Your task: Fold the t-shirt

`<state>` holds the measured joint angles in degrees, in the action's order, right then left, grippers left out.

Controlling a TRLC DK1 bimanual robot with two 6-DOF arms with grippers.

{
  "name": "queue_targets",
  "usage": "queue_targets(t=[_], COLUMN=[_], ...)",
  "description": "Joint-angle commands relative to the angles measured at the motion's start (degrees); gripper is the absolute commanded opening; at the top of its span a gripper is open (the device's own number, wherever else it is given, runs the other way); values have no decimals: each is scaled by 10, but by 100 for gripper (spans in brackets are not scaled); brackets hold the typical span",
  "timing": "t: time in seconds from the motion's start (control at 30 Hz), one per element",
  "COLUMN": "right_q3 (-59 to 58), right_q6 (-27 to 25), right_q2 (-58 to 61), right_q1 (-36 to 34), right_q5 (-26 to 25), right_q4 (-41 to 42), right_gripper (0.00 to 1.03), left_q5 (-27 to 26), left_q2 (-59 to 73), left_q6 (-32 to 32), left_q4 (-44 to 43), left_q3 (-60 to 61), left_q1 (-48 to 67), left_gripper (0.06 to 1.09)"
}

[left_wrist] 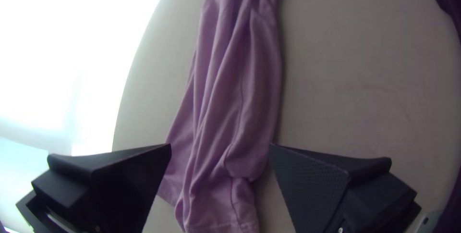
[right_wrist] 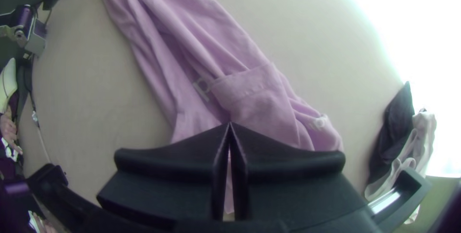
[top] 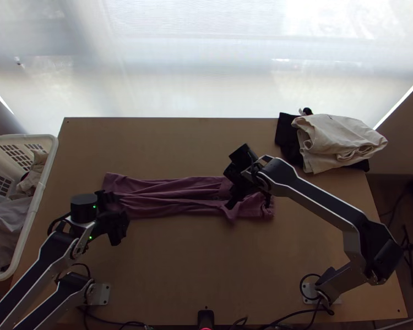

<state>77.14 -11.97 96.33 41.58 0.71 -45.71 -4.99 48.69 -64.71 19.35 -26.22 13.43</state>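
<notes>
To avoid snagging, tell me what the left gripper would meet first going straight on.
The left gripper would probably meet the purple cloth first, seen between its open fingers; height above it is unclear.

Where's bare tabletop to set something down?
Bare table: between the pink shirt and the far edge; nearer, between the arms' bases. Crowded: the far right corner, under cream cloth and black cloth, plus the shirt's ends, by left end effector and right end effector.

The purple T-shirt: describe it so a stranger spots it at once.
On the wooden table, the T-shirt lies as a long, rumpled strip running sideways across the middle. It is purple, unlike the cream cloth and the black cloth piled at the far right corner.
</notes>
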Motion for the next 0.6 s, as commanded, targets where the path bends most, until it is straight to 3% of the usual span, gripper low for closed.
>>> queue_targets(t=[0.0,0.23,0.33,0.57], right_q3=[-20,-16,-23,-41], right_q6=[12,28,28,28], right_q2=[34,42,43,41], right_q1=[1,-13,-19,-23], right_q5=[25,42,52,60], right_q4=[65,87,98,108], right_gripper=[3,3,3,3], left_q5=[26,89,97,137], left_q2=[22,92,123,164], left_q6=[-6,27,12,9], left_q4=[-114,-222,-300,-387], left_q3=[89,109,127,136], left_q1=[54,110,115,117], left_gripper=[104,104,104,104])
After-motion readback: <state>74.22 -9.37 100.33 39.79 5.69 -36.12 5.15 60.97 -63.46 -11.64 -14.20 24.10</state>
